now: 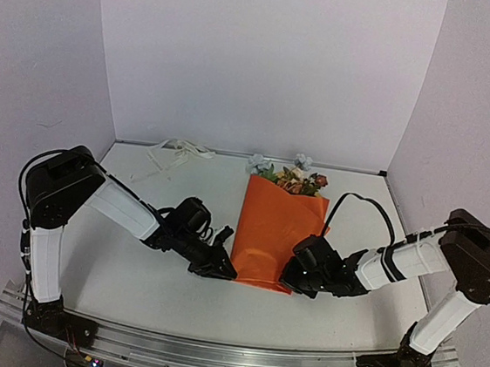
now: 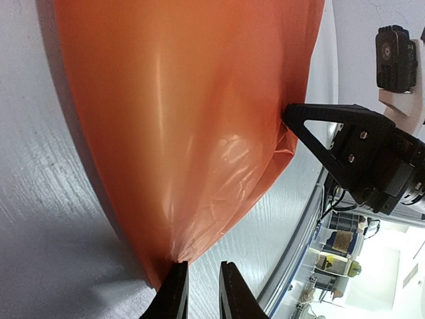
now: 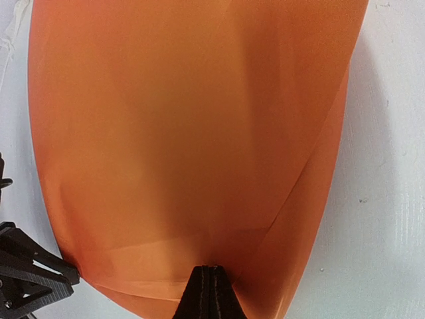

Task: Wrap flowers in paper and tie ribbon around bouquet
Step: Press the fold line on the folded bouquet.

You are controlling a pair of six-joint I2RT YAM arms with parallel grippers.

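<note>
The orange paper (image 1: 273, 230) lies folded over the flowers (image 1: 296, 180) as a loose bouquet, with the blooms showing past its far rim. My right gripper (image 1: 291, 283) is shut on the paper's (image 3: 192, 133) near right edge, which puckers at its tips (image 3: 212, 271). My left gripper (image 1: 225, 271) is at the near left corner. Its jaws (image 2: 202, 269) stand slightly apart with bare table between them, and one fingertip (image 2: 176, 269) touches the paper (image 2: 179, 119). The cream ribbon (image 1: 177, 150) lies loose at the back left. The stems are hidden.
A white table (image 1: 131, 268) is enclosed by pale walls on three sides. A metal rail (image 1: 227, 357) carrying both arm bases runs along the near edge.
</note>
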